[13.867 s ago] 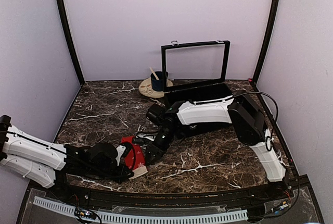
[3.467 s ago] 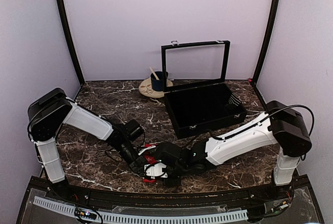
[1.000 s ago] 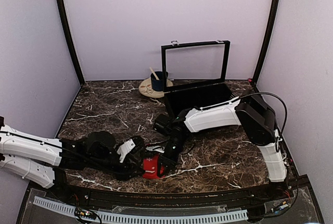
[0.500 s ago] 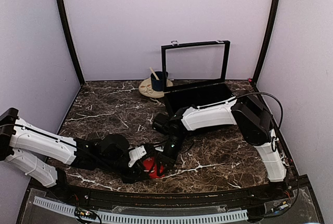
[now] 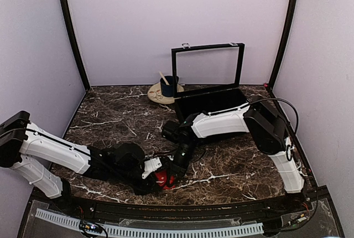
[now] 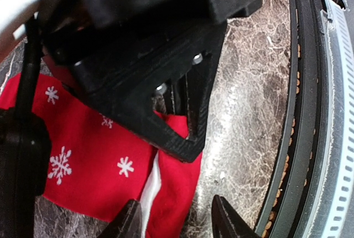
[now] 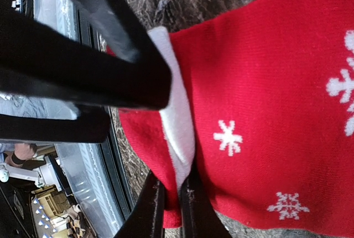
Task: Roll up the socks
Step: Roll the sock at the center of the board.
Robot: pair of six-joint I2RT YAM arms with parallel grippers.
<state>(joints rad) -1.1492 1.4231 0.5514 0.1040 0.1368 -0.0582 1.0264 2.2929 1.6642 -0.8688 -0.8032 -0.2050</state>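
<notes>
Two grippers meet at the socks (image 5: 162, 179), which lie bunched on the table (image 5: 110, 119) by its near edge, left of centre. Your right gripper (image 7: 170, 207) is pinched tight on the red-and-white edge of the fabric. Your left gripper (image 6: 177, 222) stands part open, straddling a red fold, one tip clear of the cloth. Box (image 5: 213, 105) sits well apart, at the back, just right of centre.

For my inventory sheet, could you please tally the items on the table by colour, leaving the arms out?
Red: 1, socks in one bundle
Black: 1, box
Dark blue: 1, mug
Beige: 2, plate and stick
Total: 5
</notes>
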